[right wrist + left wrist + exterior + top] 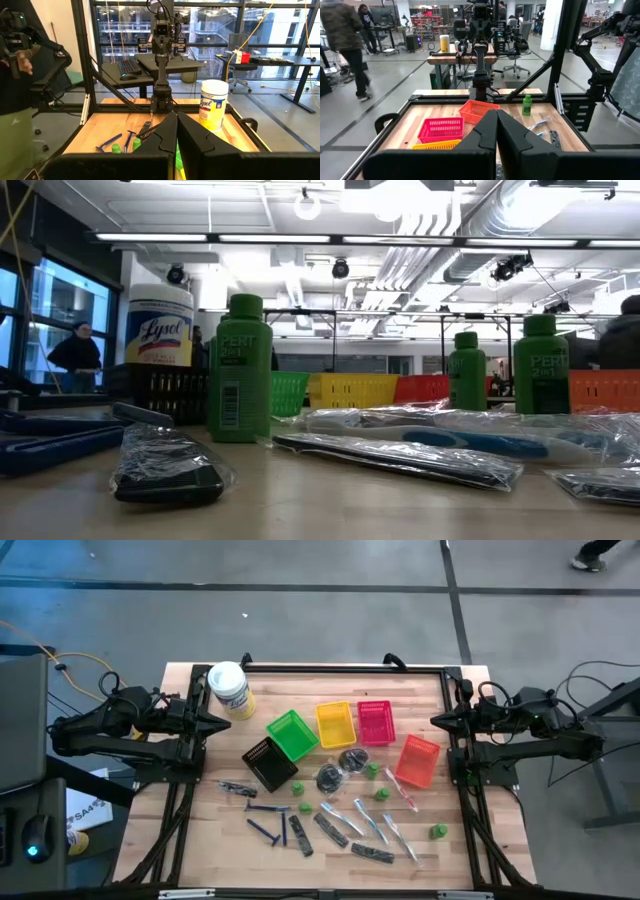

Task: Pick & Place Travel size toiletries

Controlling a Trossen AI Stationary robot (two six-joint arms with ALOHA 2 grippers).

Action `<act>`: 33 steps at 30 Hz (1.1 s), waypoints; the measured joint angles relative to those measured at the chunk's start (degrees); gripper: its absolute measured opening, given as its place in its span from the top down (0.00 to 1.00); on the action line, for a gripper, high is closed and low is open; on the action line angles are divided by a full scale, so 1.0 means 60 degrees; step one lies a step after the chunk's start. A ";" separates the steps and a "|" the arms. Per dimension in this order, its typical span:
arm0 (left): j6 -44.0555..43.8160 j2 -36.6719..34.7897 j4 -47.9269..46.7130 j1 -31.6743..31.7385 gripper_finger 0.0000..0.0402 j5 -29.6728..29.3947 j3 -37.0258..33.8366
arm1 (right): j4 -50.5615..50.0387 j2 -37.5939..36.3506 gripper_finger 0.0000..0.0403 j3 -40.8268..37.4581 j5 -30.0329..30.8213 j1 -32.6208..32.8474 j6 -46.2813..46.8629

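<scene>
I see both arms parked at the tabletop (210, 840) edges, neither over the work. The left claw (222, 724) sits at the left edge with its fingers (485, 131) pressed together on nothing. The right claw (436, 721) sits at the right edge, its fingers (165, 131) likewise pressed together and empty.

Nearest the left claw I note the white wipes tub (229, 688), just beside it. Farther out from it: the black basket (269, 762), then green basket (292, 733), yellow basket (335, 724) and pink basket (375, 721) in a row. The orange basket (417, 760) lies nearest the right claw.

The toiletries lie on the tabletop well apart from both claws, on the side of the baskets away from the tub: green bottles (437, 832), blue razors (268, 830), dark flat strips (372, 853), clear-white packets (342, 818), and clear-bagged round pieces (331, 777) touching the baskets' row. None is held. In the low view three green bottles stand upright.

A person (347, 40) walks beyond the tabletop.
</scene>
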 joint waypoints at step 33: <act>-0.1877 0.4701 0.2195 -0.0002 0.96 -0.1966 -0.0007 | 0.0561 0.0014 0.99 0.0000 0.0001 0.0000 -0.0271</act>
